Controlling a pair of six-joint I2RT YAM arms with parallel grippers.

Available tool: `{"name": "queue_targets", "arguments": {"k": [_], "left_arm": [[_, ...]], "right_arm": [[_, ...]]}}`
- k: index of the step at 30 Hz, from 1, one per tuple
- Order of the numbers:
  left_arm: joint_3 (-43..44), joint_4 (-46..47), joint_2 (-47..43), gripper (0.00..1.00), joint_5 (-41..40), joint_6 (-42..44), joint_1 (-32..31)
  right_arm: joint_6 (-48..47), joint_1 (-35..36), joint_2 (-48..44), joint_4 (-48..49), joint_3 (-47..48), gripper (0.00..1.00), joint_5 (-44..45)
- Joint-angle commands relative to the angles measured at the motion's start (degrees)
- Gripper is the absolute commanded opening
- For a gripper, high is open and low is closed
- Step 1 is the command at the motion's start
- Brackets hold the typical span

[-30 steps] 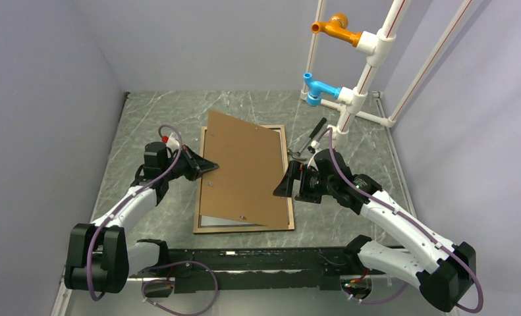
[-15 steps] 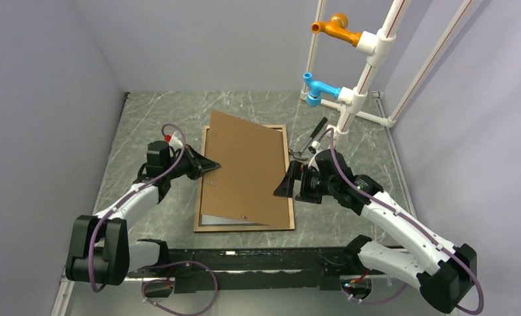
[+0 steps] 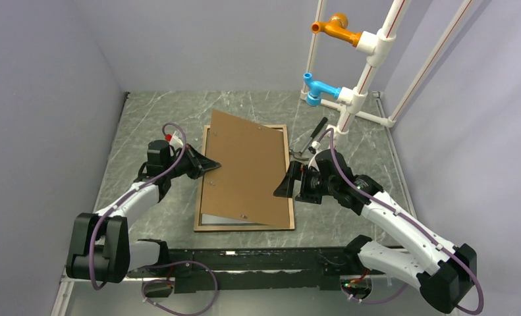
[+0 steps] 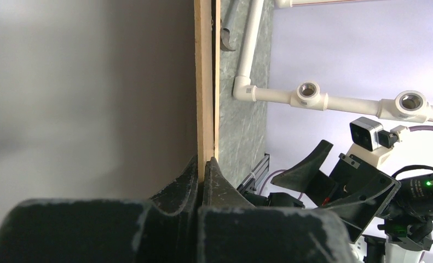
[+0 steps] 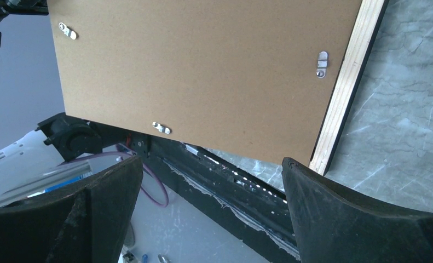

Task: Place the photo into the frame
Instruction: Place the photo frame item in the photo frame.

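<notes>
Two tools flank the backing board (image 3: 244,164): the left tool (image 3: 209,166) pinches its left edge, and the right tool (image 3: 283,184) gapes wide beside its right. It lies skewed over the frame (image 3: 244,228); a pale strip beneath looks like the photo (image 3: 215,220).

Counting now: one marbled table (image 3: 152,118). Two robot arms on it, so two grippers: that's the left gripper (image 3: 211,166) on the left and the right gripper (image 3: 282,186) on the right. One frame (image 3: 243,227), mid-table. One brown backing board (image 3: 244,164). On that board, seen from the right wrist, three small metal clips (image 5: 161,127). Far right now: one white pipe rack (image 3: 366,66), and two coloured fittings on it, one orange fitting (image 3: 336,26) and one blue fitting (image 3: 317,87). One slim black tool (image 3: 317,127) by the rack's foot.
</notes>
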Motion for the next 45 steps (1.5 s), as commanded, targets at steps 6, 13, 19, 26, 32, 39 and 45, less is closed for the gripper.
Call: {"name": "queue_targets", "arguments": {"k": [6,13,19,26,32,39,45], "left_arm": [[3.72,5.29,-1.25,0.00,2.06,4.82,-0.27],[3.85,5.43,-1.55,0.00,1.01,4.69,-0.26],[4.58,6.05,-0.88,0.00,1.53,4.52,-0.01],[4.84,3.92,-1.13,0.00,1.69,5.15,2.11],[3.99,4.85,0.03,0.00,2.55,4.40,3.95],[1.07,10.85,1.66,0.00,2.81,1.39,3.02],[1.31,8.83,2.07,0.00,1.63,2.47,0.35]], "right_arm": [[0.04,-0.26,-0.78,1.16,-0.09,0.99,-0.85],[-0.01,-0.26,-0.64,1.00,0.16,0.99,-0.75],[-0.06,-0.24,-0.70,0.75,0.25,0.99,-0.66],[0.11,-0.27,-0.85,0.89,-0.09,1.00,-0.76],[0.22,-0.31,-0.79,1.24,-0.35,0.99,-0.89],[0.30,-0.34,-0.54,1.35,-0.54,0.99,-0.95],[0.28,-0.30,-0.62,1.13,-0.62,0.99,-0.77]]}}
